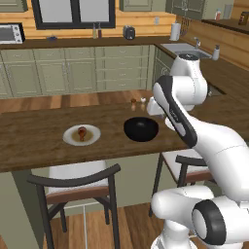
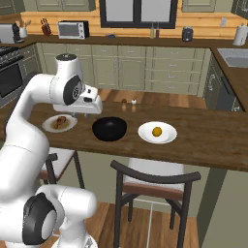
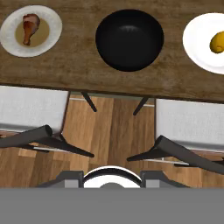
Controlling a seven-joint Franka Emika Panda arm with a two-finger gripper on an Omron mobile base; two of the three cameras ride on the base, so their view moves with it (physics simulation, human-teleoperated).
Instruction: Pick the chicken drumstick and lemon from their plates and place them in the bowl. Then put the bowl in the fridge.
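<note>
The reddish-brown chicken drumstick [image 3: 29,27] lies on an off-white plate [image 3: 11,41] at the left of the wooden counter. Mid-counter stands the glossy black bowl [image 3: 129,39], with nothing in it. To its right the yellow lemon [image 3: 217,41] rests on a white plate [image 3: 197,48]. My gripper [image 3: 111,177] hangs high above the counter's near edge, looking straight down, open and holding nothing. From the right base view it [image 2: 89,109] hovers between the drumstick [image 2: 60,121] and the bowl [image 2: 109,129]. The fridge is out of view.
Two dark-framed chairs with pale seats [image 3: 30,109] [image 3: 192,124] are tucked under the counter's near edge. Small salt and pepper shakers [image 2: 124,102] [image 2: 133,102] stand at the counter's far edge. Behind are green-grey cabinets and a sink [image 2: 235,55].
</note>
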